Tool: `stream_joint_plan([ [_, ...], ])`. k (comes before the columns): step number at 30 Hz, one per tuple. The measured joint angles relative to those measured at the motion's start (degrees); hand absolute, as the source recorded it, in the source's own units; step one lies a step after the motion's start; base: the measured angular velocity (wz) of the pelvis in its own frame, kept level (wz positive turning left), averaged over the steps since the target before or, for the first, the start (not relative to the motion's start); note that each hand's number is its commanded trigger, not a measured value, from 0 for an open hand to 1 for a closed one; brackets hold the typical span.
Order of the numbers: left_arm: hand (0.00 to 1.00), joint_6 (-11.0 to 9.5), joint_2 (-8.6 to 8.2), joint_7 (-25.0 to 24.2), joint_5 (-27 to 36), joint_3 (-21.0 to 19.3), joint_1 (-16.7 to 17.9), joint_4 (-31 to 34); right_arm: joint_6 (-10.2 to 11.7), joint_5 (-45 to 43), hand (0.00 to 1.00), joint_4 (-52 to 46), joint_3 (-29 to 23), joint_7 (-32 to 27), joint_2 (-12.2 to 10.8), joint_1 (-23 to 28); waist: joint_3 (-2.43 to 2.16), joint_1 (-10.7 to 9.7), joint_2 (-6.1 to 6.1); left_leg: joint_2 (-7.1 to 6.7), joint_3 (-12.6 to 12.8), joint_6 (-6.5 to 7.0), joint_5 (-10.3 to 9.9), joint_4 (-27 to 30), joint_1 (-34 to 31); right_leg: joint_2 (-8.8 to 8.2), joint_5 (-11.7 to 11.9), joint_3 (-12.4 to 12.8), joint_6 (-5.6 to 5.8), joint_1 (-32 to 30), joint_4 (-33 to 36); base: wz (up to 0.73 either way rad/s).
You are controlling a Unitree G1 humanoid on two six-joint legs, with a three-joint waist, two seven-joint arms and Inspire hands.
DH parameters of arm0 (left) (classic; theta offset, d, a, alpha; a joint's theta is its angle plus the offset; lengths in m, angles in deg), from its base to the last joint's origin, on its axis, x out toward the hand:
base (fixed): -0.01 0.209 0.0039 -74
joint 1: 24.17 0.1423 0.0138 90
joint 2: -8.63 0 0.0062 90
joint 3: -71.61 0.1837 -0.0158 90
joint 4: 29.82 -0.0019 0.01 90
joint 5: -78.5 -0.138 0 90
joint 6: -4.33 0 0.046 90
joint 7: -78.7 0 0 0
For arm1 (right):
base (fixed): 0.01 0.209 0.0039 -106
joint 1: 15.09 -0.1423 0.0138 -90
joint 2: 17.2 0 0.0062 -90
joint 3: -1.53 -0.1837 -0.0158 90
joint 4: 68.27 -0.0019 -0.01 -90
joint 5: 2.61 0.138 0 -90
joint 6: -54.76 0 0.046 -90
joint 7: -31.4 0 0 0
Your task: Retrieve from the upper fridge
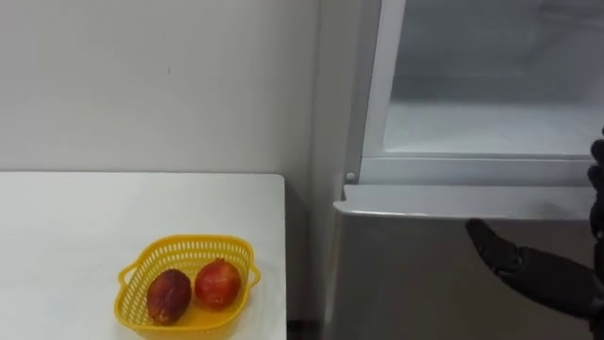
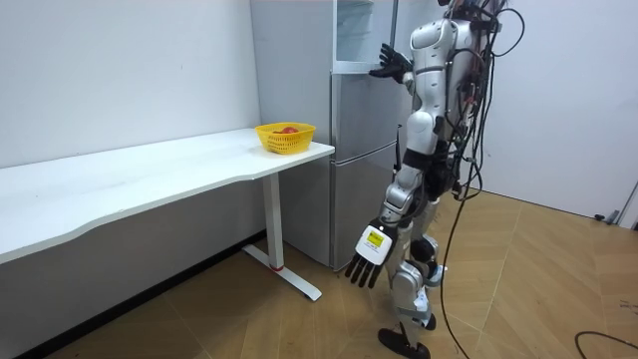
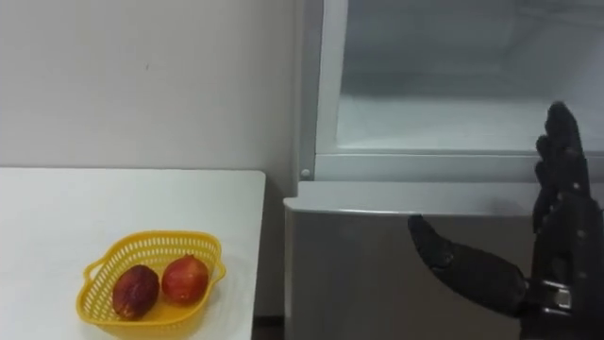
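**Right hand raised, fingers spread, at the open upper fridge; fruit lies in the basket on the table**

The robot stands upright before the fridge (image 2: 351, 150), facing it, with the white table (image 3: 94, 198) at its left. The upper compartment (image 3: 453, 123) stands open and shows a pale shelf and back wall.

The right hand (image 3: 566, 250) is lifted in front of the fridge at the line where the lower door (image 3: 359, 274) meets the compartment's sill. Its fingers are straight and point up, the thumb is stretched out toward the robot's left, and it grasps nothing. Whether it touches the fridge cannot be told.

The left hand (image 2: 369, 254) hangs beside the thigh in the room view, its fingers loose and spread, holding nothing.

Two red fruits lie side by side in a yellow basket (image 3: 94, 302): the darker fruit (image 3: 137, 290) on the left, the brighter fruit (image 3: 186, 279) just beside it on the right. The basket sits on the table near its end by the fridge. The fruits are well apart from the right hand, lower and to its left, with the lower door's front between them.
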Motion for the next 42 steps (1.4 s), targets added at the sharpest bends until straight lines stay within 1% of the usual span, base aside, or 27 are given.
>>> stream_joint_plan([
  [2, 0.00, 0.0, 0.00, 0.1, 0.0, -0.3, 0.5, 0.0, 0.0, 0.6, 0.00, 0.0, -0.4, 0.1, -0.3, 1.9, -0.03, -0.2, 0.30, 0.03, 0.2, 0.01, 0.0, -0.1, 0.0, 0.11, 0.1, 0.2, 0.08, 0.1, -0.5, -0.02],
  [4, 0.00, -0.1, 0.01, 0.1, -0.1, -0.5, 0.7, 0.0, 0.0, 1.5, 0.00, 0.8, -1.3, 0.2, -1.0, 2.5, -0.09, -0.2, 0.48, 0.08, 0.5, 0.00, 0.0, -0.3, 0.3, 0.16, 0.1, 0.2, 0.09, 0.2, -0.5, -0.02],
  [5, 0.00, -0.2, 0.01, 0.2, -0.1, -0.6, 0.8, 0.0, 1.3, 1.7, 0.00, 2.0, -1.9, 0.1, -1.4, 2.5, -0.09, -0.3, 0.52, 0.13, 0.7, -0.01, 0.0, -0.3, 0.3, 0.19, 0.1, 0.3, 0.09, 0.2, -0.5, 0.00],
  [7, 0.00, -0.3, 0.02, 1.1, -0.1, -0.4, 1.1, 0.0, 2.5, 2.0, 0.00, 3.4, -1.9, 0.1, -2.0, 2.5, -0.01, -0.7, 0.68, 0.23, 0.8, -0.06, -0.1, -0.4, 0.3, 0.30, 0.1, 0.1, 0.09, 0.2, -0.5, 0.00],
  [8, 0.00, -0.2, 0.02, 1.3, -0.1, -0.3, 1.3, 0.0, 2.5, 2.6, 0.00, 5.1, -1.9, 0.2, -2.4, 2.4, 0.00, -1.3, 0.68, 0.29, 0.7, -0.08, -0.2, -0.4, 0.3, 0.33, 0.1, -0.1, 0.08, 0.3, -0.5, 0.00],
  [9, 0.00, -0.2, 0.02, 1.4, -0.1, -0.3, 1.4, 0.0, 2.4, 3.1, 0.00, 6.3, -1.9, 0.2, -2.4, 2.4, -0.05, -1.4, 0.60, 0.30, 0.7, -0.09, -0.2, -0.4, 0.3, 0.33, 0.1, -0.1, 0.08, 0.3, -0.5, 0.00],
  [10, 0.00, -0.2, -0.05, 1.6, -0.1, -0.1, 1.5, 0.0, 3.0, 3.2, 0.00, 7.5, -2.0, 0.2, -2.5, 2.4, -0.12, -1.5, 0.56, 0.31, 0.8, -0.10, -0.3, -0.4, 0.3, 0.34, 0.1, -0.1, 0.08, 0.3, -0.5, 0.00],
  [13, 0.00, 0.1, -0.03, 1.9, -0.6, 0.2, 1.9, 0.8, 2.7, 6.4, 0.00, 9.6, -2.1, 0.1, -3.0, 3.1, -0.19, -1.6, 0.52, 0.33, 0.7, -0.11, -0.4, -0.3, 0.3, 0.38, 0.1, 0.2, 0.08, 0.3, -0.5, 0.00],
  [14, 0.00, 0.2, -0.03, 1.9, -0.6, 0.2, 2.4, 1.9, 2.0, 8.5, 0.00, 10.7, -2.1, 0.1, -3.4, 4.3, -0.22, -1.5, 0.53, 0.33, 0.8, -0.11, -0.4, -0.3, 0.3, 0.37, 0.1, 0.3, 0.08, 0.3, -0.5, 0.00],
  [15, 0.00, 0.1, -0.03, 1.9, -0.5, 0.2, 2.6, 2.3, 1.7, 9.5, 0.00, 11.5, -2.0, 0.1, -3.5, 4.8, -0.23, -1.5, 0.52, 0.33, 0.8, -0.11, -0.4, -0.3, 0.3, 0.37, 0.1, 0.3, 0.08, 0.3, -0.6, 0.00],
  [17, 0.00, 0.2, -0.03, 1.9, -0.3, 0.3, 2.8, 2.2, 0.5, 14.7, 0.00, 14.6, -1.9, -0.3, -3.7, 6.4, -0.37, -1.5, 0.62, 0.31, 0.8, -0.11, -0.4, -0.3, 0.3, 0.37, 0.1, 0.1, 0.08, 0.3, -0.6, 0.00],
  [18, 0.00, 0.2, -0.03, 1.9, -0.1, 0.4, 3.0, 2.2, 0.4, 16.1, 0.00, 15.5, -1.9, -0.5, -3.7, 6.7, -0.39, -1.5, 0.67, 0.30, 0.8, -0.11, -0.4, -0.3, 0.3, 0.38, 0.1, 0.2, 0.08, 0.3, -0.6, 0.00],
  [19, 0.00, 0.2, -0.03, 1.9, 0.1, 0.6, 3.3, 2.2, -0.1, 18.6, 0.00, 16.8, -1.9, -1.2, -3.7, 6.9, -0.32, -1.6, 0.84, 0.28, 0.7, -0.11, -0.4, -0.3, 0.3, 0.39, 0.1, 0.3, 0.08, 0.3, -0.6, 0.00],
  [22, 0.00, 0.5, -0.04, 1.8, 0.8, 0.7, 3.7, 2.3, -0.2, 25.9, 0.00, 20.7, -2.2, -2.5, -3.6, 6.8, -0.27, -1.7, 1.03, 0.30, 0.6, -0.12, -0.4, -0.3, 0.4, 0.50, 0.1, 0.8, 0.07, 0.3, -0.6, -0.02],
  [25, 0.00, 1.1, -0.17, 1.7, 0.7, 0.7, 4.1, 3.6, -0.3, 34.2, 0.00, 22.6, -2.7, -4.0, -4.0, 6.8, -0.09, -2.5, 1.22, 0.23, 0.4, -0.12, -0.4, -0.3, 0.3, 0.47, -0.1, 0.8, 0.14, 0.3, -0.7, 0.06],
  [26, 0.00, 1.3, -0.17, 1.7, 0.5, 0.5, 4.4, 4.7, -0.3, 35.5, 0.00, 23.2, -4.3, -4.8, -5.1, 6.9, -0.10, -3.0, 1.25, 0.10, -0.1, -0.12, -0.4, -0.2, 0.1, 0.43, -0.2, 0.7, 0.24, 0.4, -0.7, 0.13],
  [28, 0.00, 1.3, -0.19, 1.7, 0.5, 0.0, 4.4, 5.5, -0.2, 36.3, 0.00, 24.6, -6.3, -6.6, -6.3, 6.8, -0.09, -3.1, 1.51, 0.07, -0.2, -0.10, -0.4, -0.2, 0.1, 0.40, -0.2, 0.7, 0.25, 0.4, -0.7, 0.04],
  [29, 0.00, 1.3, -0.27, 1.7, 0.5, -0.4, 4.3, 5.8, -0.3, 36.7, 0.00, 25.3, -7.4, -8.1, -6.5, 6.9, -0.10, -3.2, 1.65, 0.04, -0.2, -0.09, -0.4, -0.2, 0.1, 0.38, -0.2, 0.6, 0.26, 0.4, -0.7, 0.00],
  [31, 0.00, 1.3, -0.44, 1.7, 0.5, -1.3, 4.3, 6.1, -0.3, 38.7, 0.00, 25.5, -9.5, -10.3, -6.6, 6.9, -0.09, -3.3, 1.81, 0.00, -0.2, -0.08, -0.4, -0.2, 0.1, 0.32, -0.2, 0.5, 0.30, 0.3, -0.7, 0.00],
  [32, 0.00, 1.3, -0.44, 1.6, 0.5, -1.9, 4.4, 6.4, -0.3, 39.8, 0.00, 25.5, -11.1, -11.6, -6.6, 6.8, -0.08, -3.8, 1.75, -0.02, -0.2, -0.08, -0.4, -0.2, 0.1, 0.29, -0.3, 0.4, 0.30, 0.4, -0.7, 0.00],
  [33, 0.00, 1.3, -0.44, 1.6, 0.6, -2.2, 4.4, 6.7, -0.2, 40.2, 0.00, 25.4, -12.0, -12.3, -6.6, 6.8, -0.17, -4.0, 1.89, -0.06, -0.2, -0.08, -0.4, -0.2, 0.1, 0.27, -0.4, 0.4, 0.33, 0.4, -0.7, 0.04],
  [34, 0.00, 1.3, -0.40, 1.6, 0.5, -2.6, 4.5, 7.0, -0.2, 41.1, 0.00, 25.3, -14.1, -13.8, -6.6, 6.6, -0.10, -4.1, 1.71, -0.14, -0.2, -0.08, -0.4, -0.3, 0.2, 0.23, -0.5, 0.4, 0.36, 0.4, -0.5, 0.03],
  [36, 0.00, 1.3, -0.38, 1.2, 0.6, -3.5, 4.5, 7.1, -0.1, 41.2, 0.00, 24.8, -16.4, -16.5, -6.5, 6.7, -0.24, -4.5, 1.72, -0.22, -0.2, -0.08, -0.4, -0.2, 0.3, 0.19, -0.7, 0.3, 0.33, 0.4, -0.4, 0.00],
  [39, 0.00, 1.3, -0.24, 0.6, 0.6, -4.3, 4.7, 7.6, -0.1, 41.2, 0.00, 22.5, -19.3, -21.9, -6.5, 6.8, -0.25, -5.2, 1.27, -0.36, -0.3, -0.10, -0.4, -0.2, 0.2, 0.11, -1.1, 0.0, 0.27, 0.3, -0.1, 0.00],
  [40, 0.00, 1.3, -0.22, 0.6, 0.4, -4.5, 4.8, 8.2, -0.1, 41.1, 0.00, 21.3, -20.5, -24.0, -6.4, 6.8, -0.25, -5.5, 0.94, -0.54, -0.2, -0.11, -0.4, -0.2, 0.2, 0.04, -1.5, 0.0, 0.29, 0.0, 0.5, 0.07],
  [41, 0.00, 1.3, -0.23, 0.6, 0.1, -4.6, 4.9, 8.8, 0.0, 40.8, 0.00, 20.3, -22.0, -25.7, -6.2, 6.7, -0.40, -6.1, 0.55, -0.63, -0.4, -0.11, -0.4, -0.2, 0.1, -0.03, -1.9, 0.0, 0.34, -0.3, 0.6, 0.09],
  [42, 0.00, 1.3, -0.23, 0.6, -0.2, -4.6, 5.0, 9.1, 0.0, 40.7, 0.00, 19.8, -22.7, -26.5, -6.1, 6.7, -0.42, -6.3, 0.42, -0.65, -0.5, -0.11, -0.4, -0.2, 0.1, -0.05, -2.0, 0.0, 0.36, -0.5, 0.6, 0.08],
])
